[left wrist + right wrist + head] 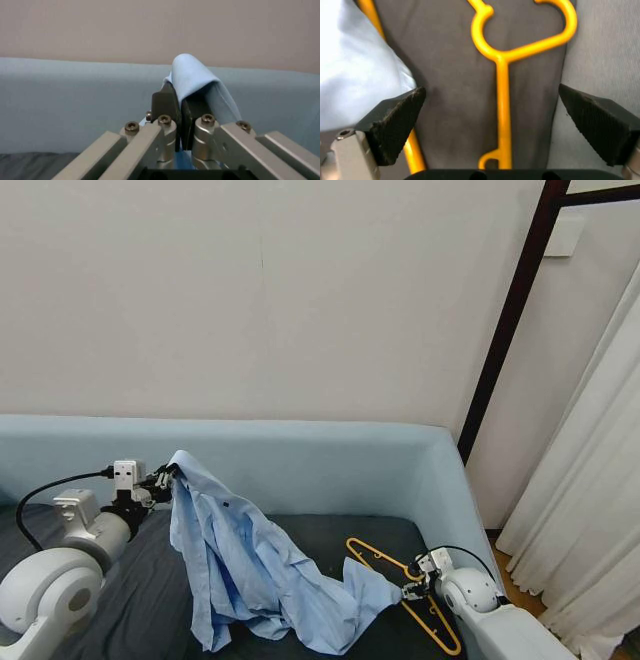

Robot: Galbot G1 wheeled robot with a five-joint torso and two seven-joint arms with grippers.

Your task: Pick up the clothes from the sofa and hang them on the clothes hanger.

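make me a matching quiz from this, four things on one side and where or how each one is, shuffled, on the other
Column one:
1. left claw
2. right claw
3. blue shirt
4. yellow hanger

Column two:
A. lies flat on the dark seat cushion
B. open, poised just above the hanger
C. shut on a fold of fabric, raised in front of the sofa back
D. hangs from a claw, its lower part heaped on the seat

Pairs: 1-C, 2-B, 3-D, 4-A
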